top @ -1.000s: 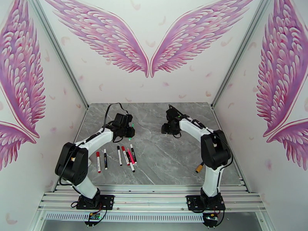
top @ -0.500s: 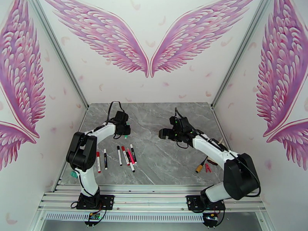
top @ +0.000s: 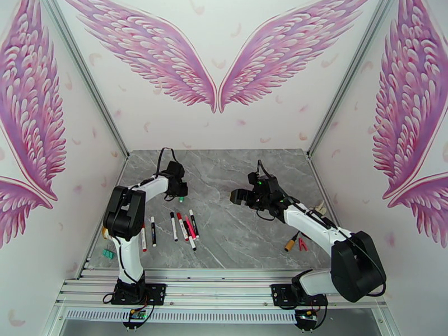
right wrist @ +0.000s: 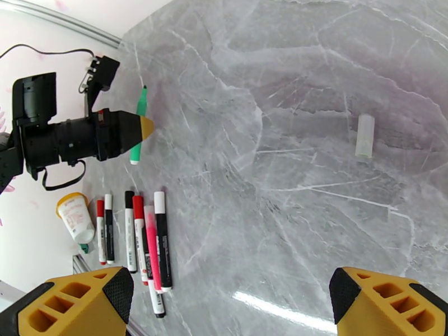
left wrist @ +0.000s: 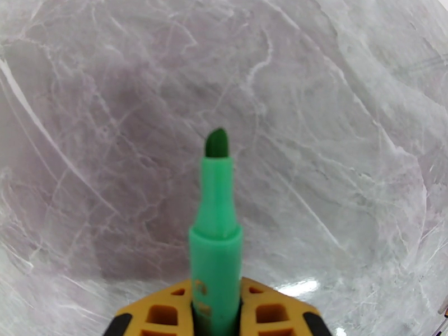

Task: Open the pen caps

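The left arm [top: 130, 211] stands folded, elbow high, forearm reaching forward; the left end effector [left wrist: 215, 302] is closed tight on a green pen [left wrist: 215, 242]. The right arm [top: 313, 222] stretches low toward the middle, and the right end effector [right wrist: 232, 301] has its fingers wide apart, nothing between them.

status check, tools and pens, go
Left tool shut on green plastic marker pen, tip bare. Right tool open, empty. Small pale cylindrical cap loose on grey marble table; row of thin marker pens lying nearby.
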